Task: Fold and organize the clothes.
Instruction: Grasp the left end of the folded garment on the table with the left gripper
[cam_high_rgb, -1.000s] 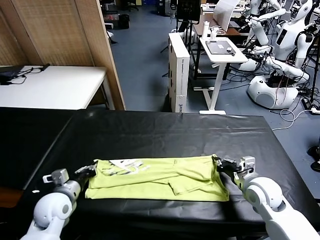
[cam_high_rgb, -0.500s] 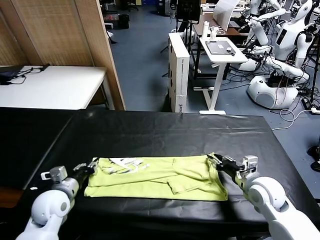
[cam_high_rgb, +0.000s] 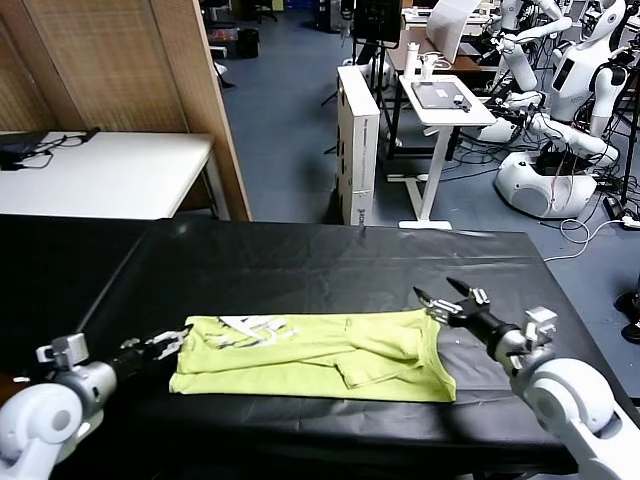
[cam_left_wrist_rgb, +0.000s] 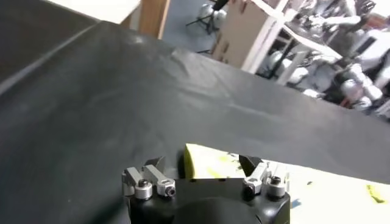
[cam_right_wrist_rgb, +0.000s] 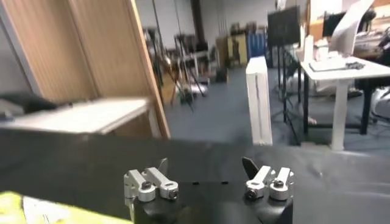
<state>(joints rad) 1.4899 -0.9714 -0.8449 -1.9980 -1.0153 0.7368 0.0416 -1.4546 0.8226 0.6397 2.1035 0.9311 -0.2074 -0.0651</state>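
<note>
Centrally in the head view, the lime T-shirt (cam_high_rgb: 320, 355) lies folded into a long flat band on the black table (cam_high_rgb: 330, 270), nearer its front edge, with a white label area close to the shirt's left end. The left pincer (cam_high_rgb: 165, 345) sits just beside that left end, low over the table; its fingers are spread. The right pincer (cam_high_rgb: 442, 296) is raised just beyond the shirt's right end, fingers spread, holding nothing.

Left wrist view: the left pincer (cam_left_wrist_rgb: 202, 164) has its fingers spread, with the edge of the T-shirt (cam_left_wrist_rgb: 341, 198) lying between and beyond them on the table (cam_left_wrist_rgb: 122, 97).

Right wrist view: the right pincer (cam_right_wrist_rgb: 206, 165) is spread and empty above the table (cam_right_wrist_rgb: 79, 164); a corner of the T-shirt (cam_right_wrist_rgb: 36, 210) shows at the frame edge.
</note>
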